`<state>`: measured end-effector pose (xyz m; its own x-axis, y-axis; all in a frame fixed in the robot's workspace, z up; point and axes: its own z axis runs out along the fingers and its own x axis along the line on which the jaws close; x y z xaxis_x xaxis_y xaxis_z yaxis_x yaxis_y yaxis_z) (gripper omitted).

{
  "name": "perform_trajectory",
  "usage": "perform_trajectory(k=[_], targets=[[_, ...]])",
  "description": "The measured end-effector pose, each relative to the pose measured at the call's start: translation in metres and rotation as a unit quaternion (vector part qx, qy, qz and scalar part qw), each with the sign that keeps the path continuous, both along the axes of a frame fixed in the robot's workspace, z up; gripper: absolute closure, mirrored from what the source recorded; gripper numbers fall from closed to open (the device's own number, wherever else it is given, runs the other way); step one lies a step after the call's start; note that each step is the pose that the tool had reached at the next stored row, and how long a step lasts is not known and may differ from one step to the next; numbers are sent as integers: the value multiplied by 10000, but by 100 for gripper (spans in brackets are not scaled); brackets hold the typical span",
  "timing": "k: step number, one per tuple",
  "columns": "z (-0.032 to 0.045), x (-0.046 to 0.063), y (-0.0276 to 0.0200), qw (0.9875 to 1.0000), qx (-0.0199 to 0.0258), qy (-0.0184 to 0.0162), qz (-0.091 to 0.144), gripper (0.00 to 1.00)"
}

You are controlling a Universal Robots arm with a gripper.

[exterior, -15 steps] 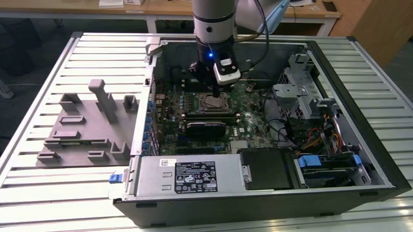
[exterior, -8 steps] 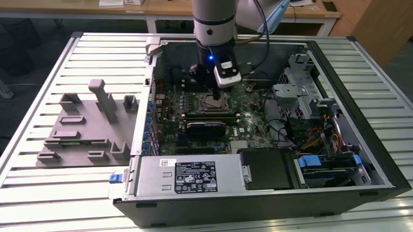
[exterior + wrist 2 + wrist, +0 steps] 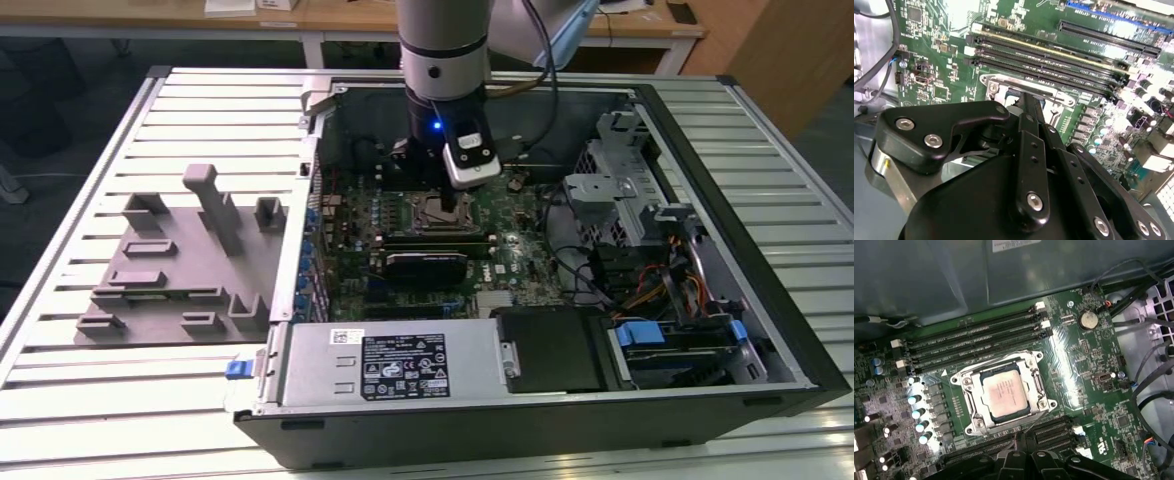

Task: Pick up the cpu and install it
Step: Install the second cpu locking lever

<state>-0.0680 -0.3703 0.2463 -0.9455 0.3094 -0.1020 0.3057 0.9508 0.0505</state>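
Observation:
The cpu (image 3: pixel 1005 390), a small square chip with a silvery top, lies flat inside the metal-framed socket (image 3: pixel 968 415) on the green motherboard (image 3: pixel 1089 390). In the exterior view the socket (image 3: pixel 442 211) sits in the middle of the open computer case, directly under the arm. My gripper (image 3: pixel 1020 441) hangs just off one edge of the socket frame, close above the board. Its black fingers (image 3: pixel 1030 120) come together into one narrow tip, shut with nothing between them. It is not touching the cpu.
Memory slots (image 3: pixel 979 335) run along one side of the socket, and capacitors (image 3: pixel 916 412) stand beside it. A drive cage with cables (image 3: pixel 627 200) lines the case's right in the exterior view. The power supply (image 3: pixel 387 365) is at the front. A grey tray with posts (image 3: pixel 174 270) lies outside the case on the left.

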Motion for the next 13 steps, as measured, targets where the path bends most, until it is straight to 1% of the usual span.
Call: perform_trajectory(k=[4,5,6,7,10,11,12,13], targets=[[0,0,-1,10000,-1,1,0,89],[-1,1,-1,10000,-1,5,0,89],[-5,2,-1,10000,-2,42,1,89],[-9,4,-1,10000,-4,97,1,89],[-20,13,-7,9996,-6,296,0,89],[-24,14,-11,9994,-6,355,0,89],[-25,14,-18,9992,-7,388,0,89],[-26,14,-22,9992,-7,392,0,89]])
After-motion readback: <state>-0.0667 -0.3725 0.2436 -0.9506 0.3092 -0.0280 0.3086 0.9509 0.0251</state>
